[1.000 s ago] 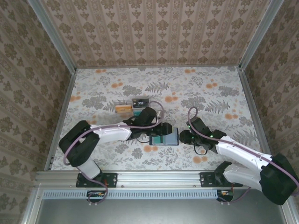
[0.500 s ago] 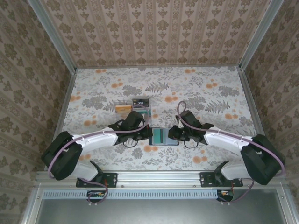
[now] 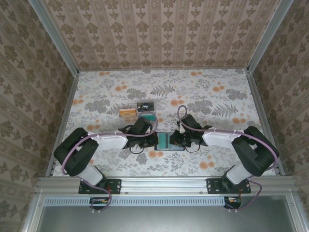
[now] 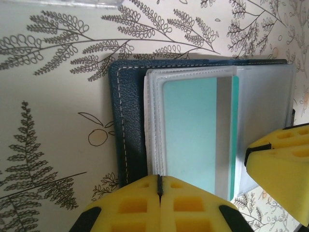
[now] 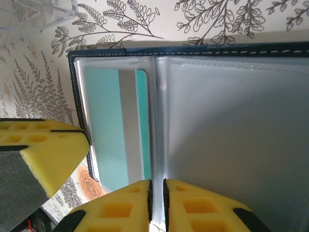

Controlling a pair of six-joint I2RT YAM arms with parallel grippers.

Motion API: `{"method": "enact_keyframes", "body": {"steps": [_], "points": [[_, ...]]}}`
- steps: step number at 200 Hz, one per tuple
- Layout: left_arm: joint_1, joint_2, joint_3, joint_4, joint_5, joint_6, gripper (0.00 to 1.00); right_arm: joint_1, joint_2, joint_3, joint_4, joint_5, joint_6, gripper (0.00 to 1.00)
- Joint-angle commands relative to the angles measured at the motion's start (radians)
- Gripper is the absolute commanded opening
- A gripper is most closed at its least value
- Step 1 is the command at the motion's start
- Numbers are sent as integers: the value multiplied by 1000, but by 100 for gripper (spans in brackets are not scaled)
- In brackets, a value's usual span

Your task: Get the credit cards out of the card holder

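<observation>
Pads of the left gripper (image 4: 159, 193) are pressed flush together with no gap, at the left side of the open card holder (image 4: 126, 121), where the sleeve edges meet the navy cover. Whether a sleeve edge is caught between them cannot be told. Pads of the right gripper (image 5: 157, 203) are nearly together, not yet closed on a clear sleeve leaf (image 5: 160, 121) that stands up at the fold and runs down into the narrow slit between them. One teal credit card (image 4: 190, 130) with a grey stripe sits inside a sleeve on the holder's left half, between the two grippers. The card holder lies open on the table (image 3: 217, 96), closer to the near edge than the far one, roughly midway between the left and right edges. Both arms reach in low from either side, their tips near one another. A clear plastic box (image 3: 137, 110) with an orange item inside rests beyond the holder toward the far left, apart from it.
</observation>
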Motion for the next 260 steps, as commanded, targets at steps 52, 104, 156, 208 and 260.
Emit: {"method": "enact_keyframes", "body": {"steps": [52,104,156,208,260], "points": [[0,35,-5,26,19,-5,0,-5,56,43,41,-48,22,18],[-7,46,-5,26,18,-14,0,-5,77,44,51,-57,26,20],[-9,50,5,-2,9,-10,0,-14,61,37,52,-66,28,0],[1,48,6,-74,-21,6,0,-61,2,-13,31,-64,13,0],[7,43,10,-94,-22,14,0,-77,-28,-36,20,-78,-4,0]]}}
